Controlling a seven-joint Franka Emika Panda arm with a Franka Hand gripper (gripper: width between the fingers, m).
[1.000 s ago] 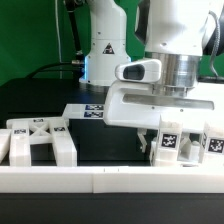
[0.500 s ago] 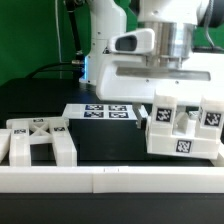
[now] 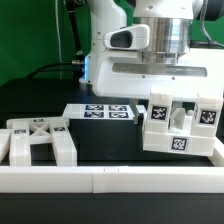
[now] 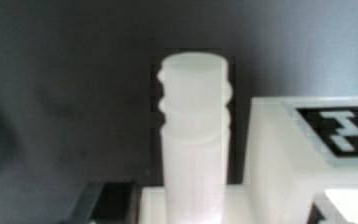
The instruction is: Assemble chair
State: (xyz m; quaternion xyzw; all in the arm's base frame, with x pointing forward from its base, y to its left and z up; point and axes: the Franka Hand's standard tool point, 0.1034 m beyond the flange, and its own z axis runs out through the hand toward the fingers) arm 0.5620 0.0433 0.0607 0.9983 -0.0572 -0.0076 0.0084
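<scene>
Hanging under the hand on the exterior view's right, the tagged chair block [image 3: 182, 127] sits slightly tilted, near the low border rail [image 3: 110, 180]. The gripper [image 3: 177, 108] looks clamped on it from above, jaws partly open astride the upright at the block's left side, though you cannot see the fingertips themselves. In the wrist view a rounded white post [image 4: 197, 130] stands just beside a tagged face. Mind that tilt: with so one-sided a hold, the block could swivel or slip if you swing quickly. The second chair part [image 3: 38, 140] lies well apart on the exterior view's left, with the marker board [image 3: 100, 112] behind and between them. A low carry could clip the rail or scrape the board.
</scene>
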